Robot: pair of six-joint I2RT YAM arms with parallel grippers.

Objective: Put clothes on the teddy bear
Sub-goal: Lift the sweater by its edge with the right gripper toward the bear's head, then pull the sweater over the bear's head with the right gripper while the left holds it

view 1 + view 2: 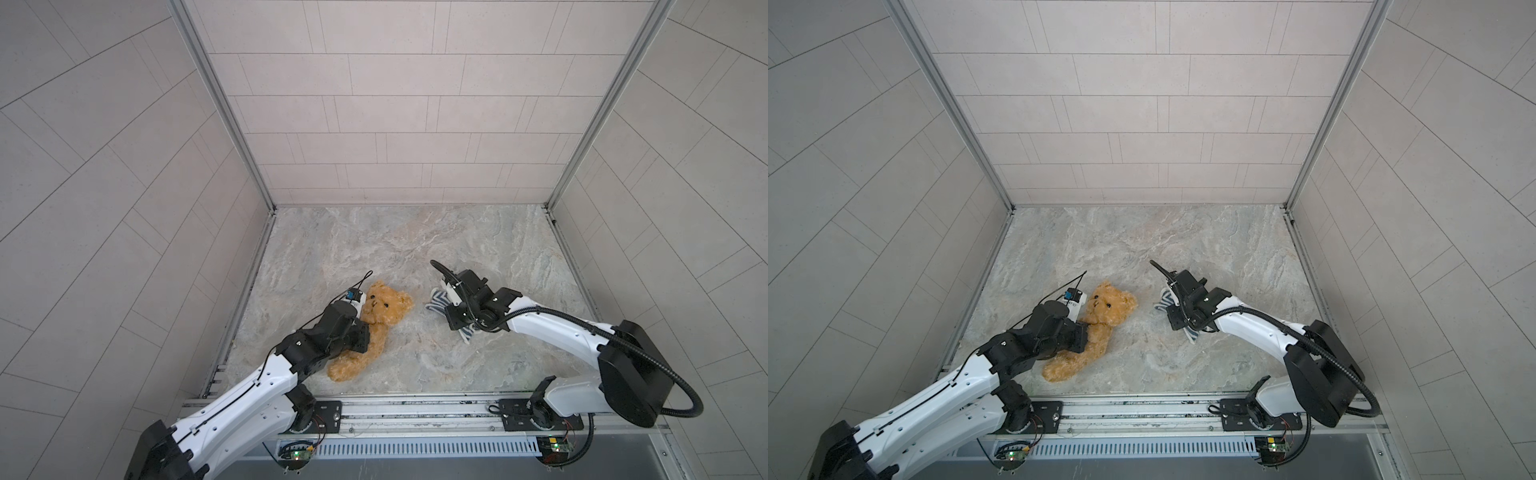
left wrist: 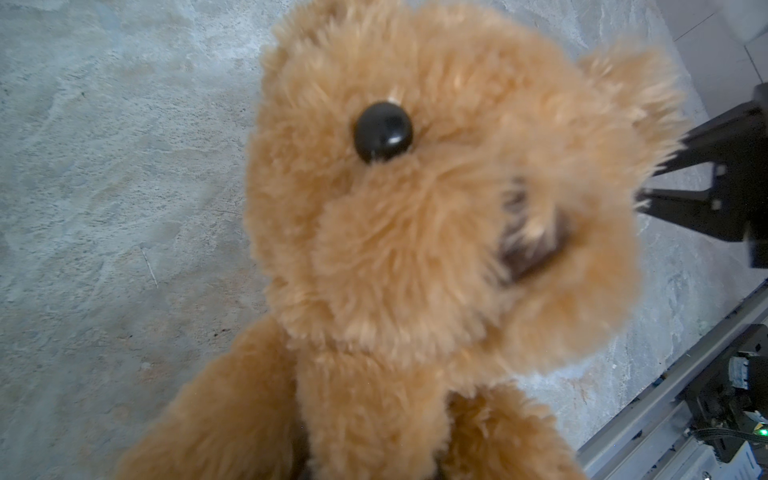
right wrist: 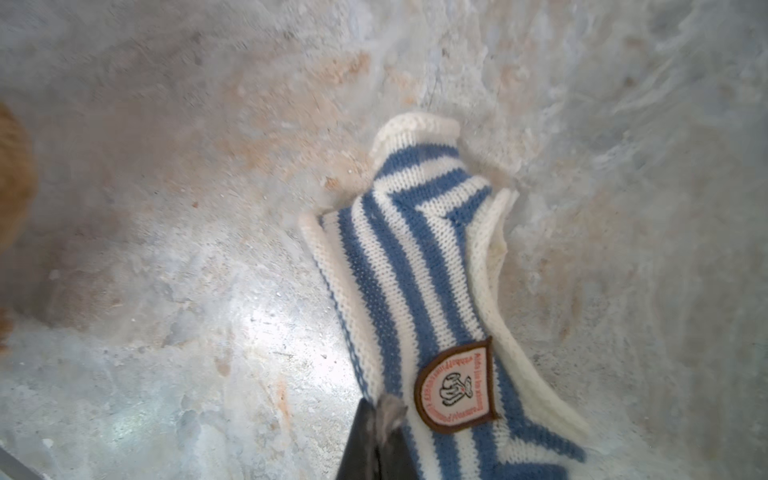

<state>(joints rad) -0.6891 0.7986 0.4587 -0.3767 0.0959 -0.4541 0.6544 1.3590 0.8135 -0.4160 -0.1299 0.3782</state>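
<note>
The teddy bear [image 1: 384, 307] [image 1: 1108, 307], golden-brown and fluffy, lies on its back on the marbled floor, head toward the back. My left gripper [image 1: 365, 337] [image 1: 1086, 337] is shut on its body just below the head. In the left wrist view the teddy bear [image 2: 415, 228] fills the frame and its fur hides the fingers. The blue-and-white striped shirt [image 1: 438, 300] [image 1: 1165, 300] lies to its right, mostly under my right gripper [image 1: 451, 322] [image 1: 1177, 322]. In the right wrist view the right gripper [image 3: 376, 446] is shut, pinching the edge of the shirt [image 3: 415, 270] near its brown badge.
Tiled walls close in the floor [image 1: 415, 249] on the left, back and right. A metal rail [image 1: 415, 409] with both arm bases runs along the front edge. A gap of bare floor separates the bear and the shirt.
</note>
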